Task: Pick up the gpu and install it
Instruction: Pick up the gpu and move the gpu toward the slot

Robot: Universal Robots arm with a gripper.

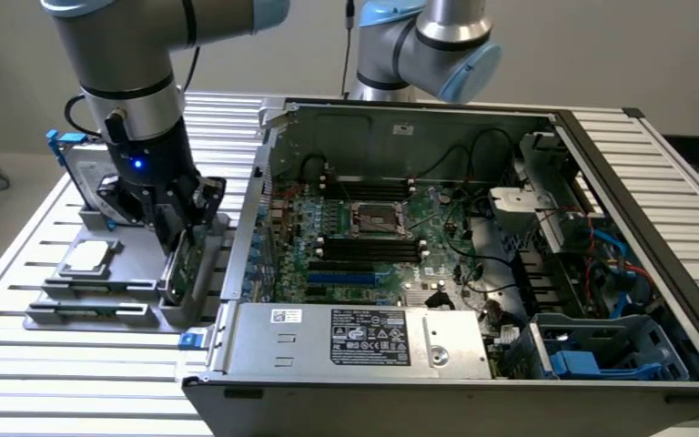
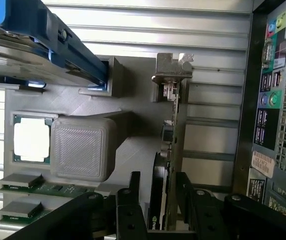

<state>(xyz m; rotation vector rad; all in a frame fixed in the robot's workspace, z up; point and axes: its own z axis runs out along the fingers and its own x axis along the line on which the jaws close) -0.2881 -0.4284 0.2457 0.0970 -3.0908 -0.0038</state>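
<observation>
The gpu [image 2: 175,130] stands on edge in a slot of the grey holder [image 2: 83,145], its silver bracket at the end away from the wrist and the black shroud facing the holder's raised block. In the exterior view we see its green board [image 1: 181,269] upright at the side of the holder [image 1: 95,305] nearest the case [image 1: 447,382] — it is not in the case.

The gripper [image 2: 158,177] is down over the card with its jaws apart: one of the fingers [image 2: 133,200] sits on the shroud side, the other on the board side. We see a gap on the shroud side. On the board side we cannot tell whether there is contact. From outside, the gripper [image 1: 183,232] hangs straight down from the arm onto the card's top edge.

On the holder beside the card lie a square chip [image 2: 31,141] in a shallow seat and two memory sticks [image 2: 33,185] in slots next to it. A hard drive [image 2: 48,45] with a blue frame leans in the far slot.

The holder rests on a slatted table [image 1: 34,382], just beside the open case at the exterior view's left. Inside the case we see the motherboard [image 1: 362,237] — and, along the near wall, a silver power supply [image 1: 362,341]. A second arm [image 1: 429,45] stands behind the case.
</observation>
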